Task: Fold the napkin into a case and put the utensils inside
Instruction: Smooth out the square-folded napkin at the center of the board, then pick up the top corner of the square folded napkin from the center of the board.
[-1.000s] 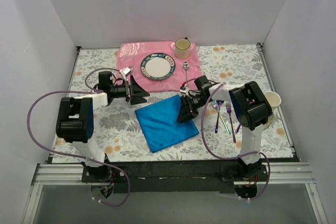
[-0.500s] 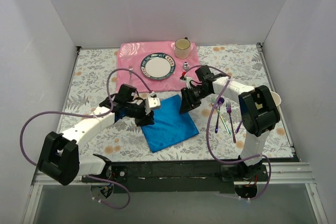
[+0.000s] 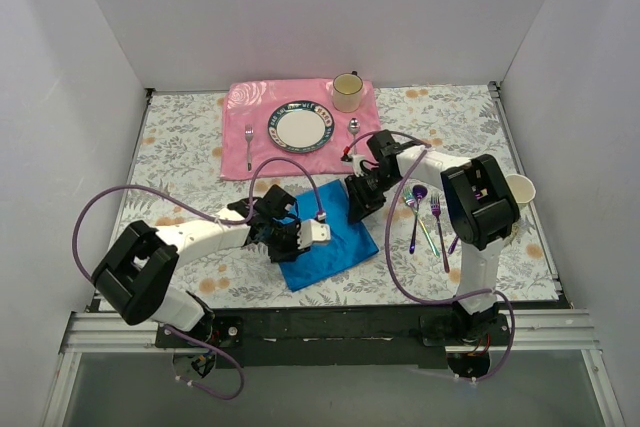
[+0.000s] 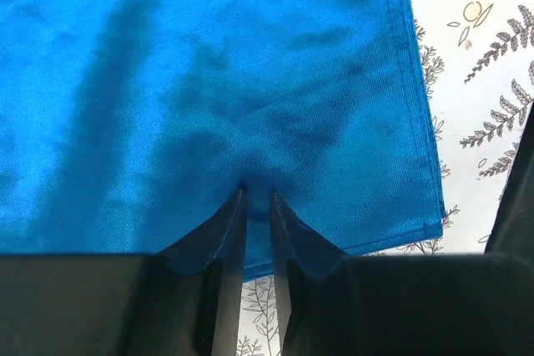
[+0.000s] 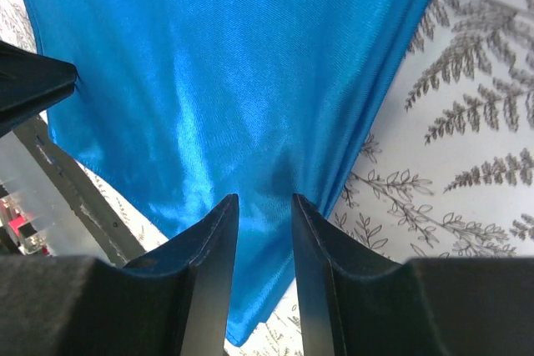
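- From above, the napkin (image 3: 340,247) lies as a smooth royal-blue square turned like a diamond on the leaf-printed tablecloth (image 3: 180,127), near the middle. My left claw (image 3: 295,239) is at its left side and my right claw (image 3: 358,205) at its far-right corner.
- The utensils (image 3: 430,217), slim and iridescent purple-green, lie loose to the right of the napkin, apart from it.
- Farther back, a glossy pink placemat (image 3: 250,117) carries a round plate (image 3: 300,127), a cup (image 3: 347,92), a plain silver fork (image 3: 249,133) and a spoon (image 3: 354,127).
- Left wrist view: my left claw (image 4: 256,193) is almost closed, its black wedge tips still slightly apart over the satiny napkin (image 4: 250,81) just inside its hemmed edge.
- Right wrist view: my right claw (image 5: 264,199) stands a little wider, open over the napkin (image 5: 209,56). Shiny creases run in toward the tips, and fern-print tablecloth (image 5: 467,139) shows to the right.
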Robot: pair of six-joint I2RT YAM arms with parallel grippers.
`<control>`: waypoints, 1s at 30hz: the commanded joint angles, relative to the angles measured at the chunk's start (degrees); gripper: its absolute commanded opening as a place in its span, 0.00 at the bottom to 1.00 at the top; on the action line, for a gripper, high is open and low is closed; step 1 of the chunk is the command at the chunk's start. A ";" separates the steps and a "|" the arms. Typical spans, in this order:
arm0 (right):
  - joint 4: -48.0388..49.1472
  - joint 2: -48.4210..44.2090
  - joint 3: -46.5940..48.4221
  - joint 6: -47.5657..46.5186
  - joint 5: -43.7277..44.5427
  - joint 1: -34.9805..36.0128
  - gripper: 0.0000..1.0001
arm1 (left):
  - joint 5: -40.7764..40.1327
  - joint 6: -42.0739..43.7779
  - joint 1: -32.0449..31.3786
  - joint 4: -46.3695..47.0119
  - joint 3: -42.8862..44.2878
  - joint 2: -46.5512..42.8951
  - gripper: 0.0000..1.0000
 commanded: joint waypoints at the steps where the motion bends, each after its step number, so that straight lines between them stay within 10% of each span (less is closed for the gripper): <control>1: -0.45 1.53 2.83 -2.16 1.01 0.99 0.41 | -2.44 2.83 -2.16 -2.43 2.33 -0.05 0.19; 12: -2.82 -4.17 5.03 -3.56 -7.69 1.16 0.45 | 7.67 16.19 -3.65 -18.52 6.21 -10.25 0.35; 30: -4.40 -3.13 6.79 -3.39 -8.75 1.08 0.47 | -11.22 23.57 -18.51 -9.83 -7.06 -20.53 0.41</control>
